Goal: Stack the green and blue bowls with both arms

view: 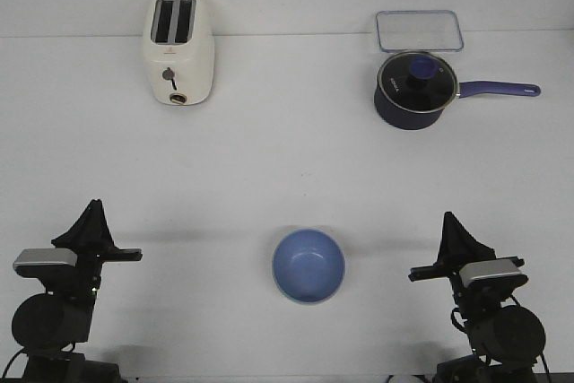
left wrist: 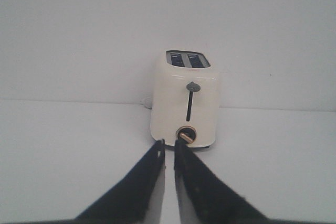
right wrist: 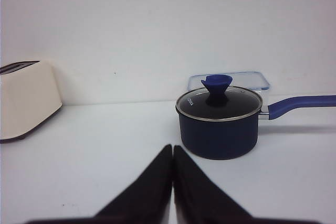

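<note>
While both closed and empty, left claw [left wrist: 168, 142] and right claw [right wrist: 172, 148] high over plain white matte desk [view: 287, 168]; round periwinkle blue bowl [view: 308, 265] between.

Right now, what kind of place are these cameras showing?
Probably a lab tabletop staged as a kitchen: a bare white table against a blank wall, holding a toaster, a lidded saucepan, a clear container and a blue bowl.
</note>
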You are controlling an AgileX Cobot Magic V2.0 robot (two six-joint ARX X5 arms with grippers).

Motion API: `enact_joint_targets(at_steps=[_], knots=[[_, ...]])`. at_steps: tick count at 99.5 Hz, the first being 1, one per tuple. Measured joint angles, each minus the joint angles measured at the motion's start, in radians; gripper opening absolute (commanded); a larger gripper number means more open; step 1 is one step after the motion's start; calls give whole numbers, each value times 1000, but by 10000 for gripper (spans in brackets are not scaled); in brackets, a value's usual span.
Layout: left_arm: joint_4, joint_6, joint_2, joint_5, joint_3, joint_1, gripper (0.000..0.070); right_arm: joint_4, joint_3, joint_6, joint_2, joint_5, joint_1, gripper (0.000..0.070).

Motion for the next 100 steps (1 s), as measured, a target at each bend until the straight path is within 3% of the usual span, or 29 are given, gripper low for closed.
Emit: enact_joint_targets(at_steps=[38, 59, 77, 100], knots=[[0, 8, -19, 3, -8, 19, 15, 0, 0, 0, 0, 0, 0, 0], [-1, 5, -161, 138, -177, 106, 15, 0, 0, 0, 0, 0, 0, 0], [-10, 1, -276, 142, -316, 131, 15, 0, 0, 0, 0, 0, 0, 0], [13, 1, -312, 148, -356, 133, 15, 2, 0, 0, 0, 0, 0, 0]])
